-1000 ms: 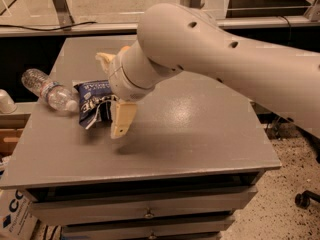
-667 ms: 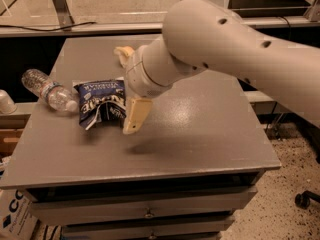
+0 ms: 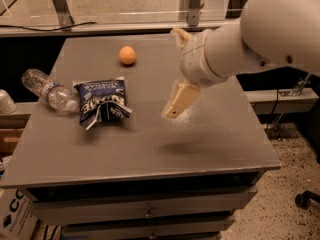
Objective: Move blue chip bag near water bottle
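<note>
We see a fat white arm (image 3: 280, 29), smooth, glossy and tube-shaped, with two small dark dots on its shell. The wrist is a rounded white collar with a thin seam. The gripper (image 3: 175, 74) sits at the arm's tip, above the table (image 3: 200, 149). Its two fingers (image 3: 176, 101) are tan, flat and wedge-like, set apart, one on each side of the collar.

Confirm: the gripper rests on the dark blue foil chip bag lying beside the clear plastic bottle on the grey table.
Wrong: the camera view shows the gripper above the grey table, right of the dark blue foil chip bag, apart from it. The bag does lie beside the clear plastic bottle.
</note>
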`<state>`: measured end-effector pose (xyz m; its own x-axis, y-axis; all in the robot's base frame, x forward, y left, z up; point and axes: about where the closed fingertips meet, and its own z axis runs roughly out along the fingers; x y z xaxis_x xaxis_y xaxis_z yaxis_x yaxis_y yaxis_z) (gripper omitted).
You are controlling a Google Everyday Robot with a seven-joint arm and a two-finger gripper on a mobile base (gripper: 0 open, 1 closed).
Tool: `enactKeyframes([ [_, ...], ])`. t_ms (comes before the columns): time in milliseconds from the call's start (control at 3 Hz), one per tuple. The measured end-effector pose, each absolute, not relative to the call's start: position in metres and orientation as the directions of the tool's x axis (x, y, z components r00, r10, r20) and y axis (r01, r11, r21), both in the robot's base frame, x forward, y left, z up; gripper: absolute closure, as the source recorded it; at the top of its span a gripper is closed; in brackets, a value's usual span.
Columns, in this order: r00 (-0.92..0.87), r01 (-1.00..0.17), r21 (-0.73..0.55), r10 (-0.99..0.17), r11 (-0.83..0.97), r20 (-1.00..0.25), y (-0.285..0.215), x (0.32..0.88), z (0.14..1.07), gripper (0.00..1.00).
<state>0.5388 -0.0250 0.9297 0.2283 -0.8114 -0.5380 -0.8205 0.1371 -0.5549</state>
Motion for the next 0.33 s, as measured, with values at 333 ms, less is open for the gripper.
enactKeyframes([
  [333,0.222,-0.82,-0.555,-0.813,0.143,-0.538,-0.0289,0.5386,0.9298,0.0],
])
